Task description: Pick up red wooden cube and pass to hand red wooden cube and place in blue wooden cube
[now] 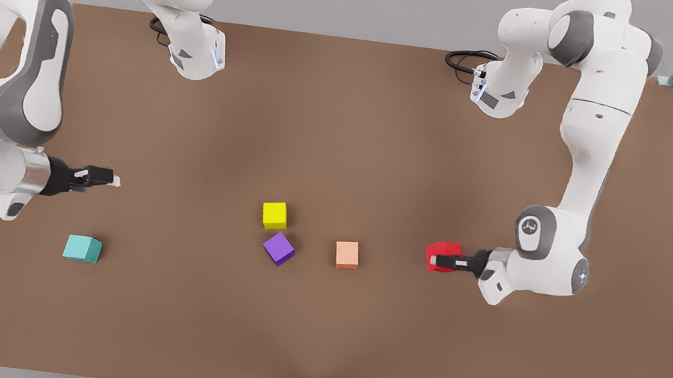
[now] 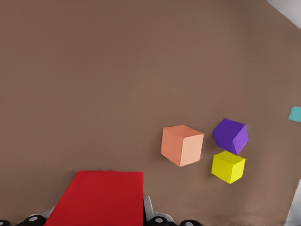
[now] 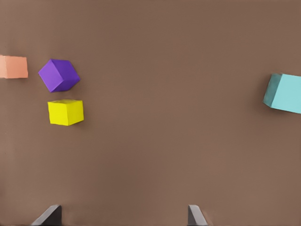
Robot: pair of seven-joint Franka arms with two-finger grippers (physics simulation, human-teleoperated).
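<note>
Brown bench [image 1: 347, 117], grey surround. Blue wooden cube [image 1: 82, 248] at front view's left. Left gripper [image 1: 447, 259], front view's right: fingers pinching red wooden cube [image 1: 441, 253]; shallow grip could slip at handover. Right gripper [image 1: 100, 178] waits, fingers spread; misalignment likely.

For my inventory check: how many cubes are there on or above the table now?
5: the red wooden cube in the left gripper; peach cube, purple cube and yellow cube mid-table; blue wooden cube near the open right gripper.
</note>
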